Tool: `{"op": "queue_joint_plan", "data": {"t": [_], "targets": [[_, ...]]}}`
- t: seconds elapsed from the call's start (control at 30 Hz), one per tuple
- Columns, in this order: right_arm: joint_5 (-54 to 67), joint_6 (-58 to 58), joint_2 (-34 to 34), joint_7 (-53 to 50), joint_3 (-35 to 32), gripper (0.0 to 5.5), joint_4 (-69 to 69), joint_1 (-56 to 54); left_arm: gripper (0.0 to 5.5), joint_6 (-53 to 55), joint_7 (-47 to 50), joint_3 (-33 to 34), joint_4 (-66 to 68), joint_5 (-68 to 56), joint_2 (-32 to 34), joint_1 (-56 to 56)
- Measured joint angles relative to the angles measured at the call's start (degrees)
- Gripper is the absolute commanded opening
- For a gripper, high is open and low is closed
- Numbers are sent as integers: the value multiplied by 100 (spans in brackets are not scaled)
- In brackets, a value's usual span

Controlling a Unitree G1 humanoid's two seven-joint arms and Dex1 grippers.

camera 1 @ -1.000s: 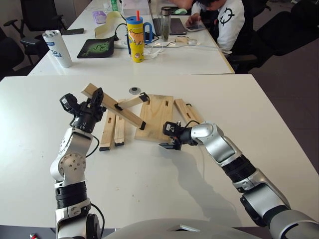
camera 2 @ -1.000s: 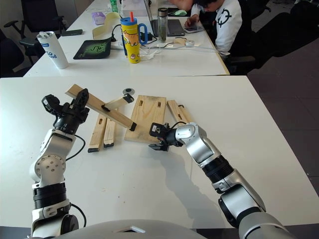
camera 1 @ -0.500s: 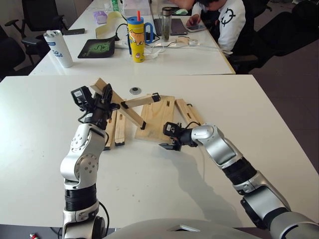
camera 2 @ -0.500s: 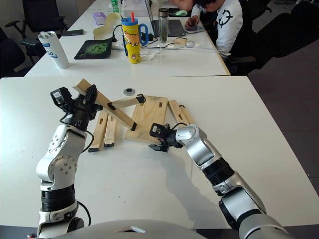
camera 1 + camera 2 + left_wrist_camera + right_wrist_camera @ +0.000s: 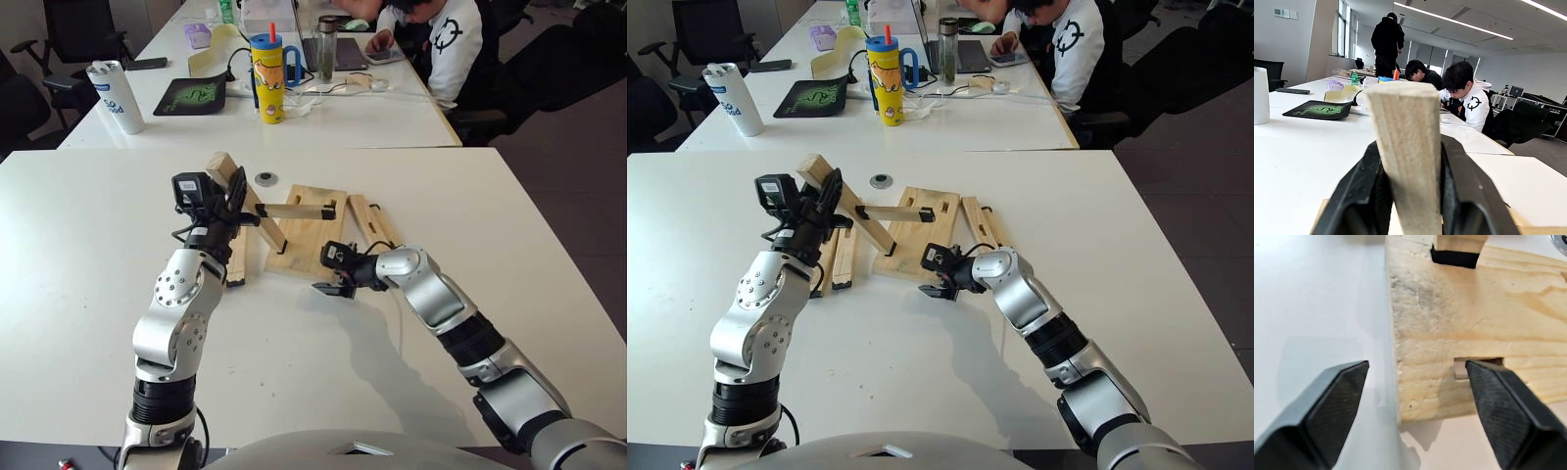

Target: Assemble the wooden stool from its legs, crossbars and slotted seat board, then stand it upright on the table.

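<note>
My left gripper [image 5: 227,194] is clenched on the top of a tilted leg [image 5: 257,213], with its crossbar [image 5: 299,211] over the slotted seat board [image 5: 312,240] lying flat mid-table. I'd line the leg up with a slot and go slow. My right gripper [image 5: 331,273] gapes astride the board's near edge and should brace it. The leg's foot and nearest slot are hard to make out.

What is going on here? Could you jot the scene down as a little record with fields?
Seat board: flat on the table
Left tool: shut on leg, held tilted above the table
Crossbar: attached to that leg, reaching over the board
Right tool: open, astride the board's near corner
Spare wooden pieces: flat, on both sides of the board
</note>
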Motion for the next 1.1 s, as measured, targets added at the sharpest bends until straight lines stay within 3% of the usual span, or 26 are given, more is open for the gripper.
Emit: {"op": "queue_joint_plan", "data": {"t": [0.37,0.4,0.53,0.7,0.8,0.97,1.1], "targets": [[21,-303,50,-169,-16,366,39,140,104,292,-236,-102,-33,226,64,-59],[21,-321,57,-181,-15,366,42,148,140,312,-247,-69,-32,221,63,-70],[22,-375,76,-207,-12,366,47,165,199,525,-355,147,4,142,97,-89],[23,-412,86,-218,-9,366,52,167,202,768,-516,501,-19,-246,56,-156],[22,-420,84,-217,-8,366,53,169,202,885,-526,994,-283,-857,-28,-388],[16,-419,59,-223,-16,366,37,186,202,940,-82,2361,-609,-2953,-146,-1084],[30,-479,87,-399,-122,366,52,265,202,908,157,3310,-278,-3767,430,-1230]]}}
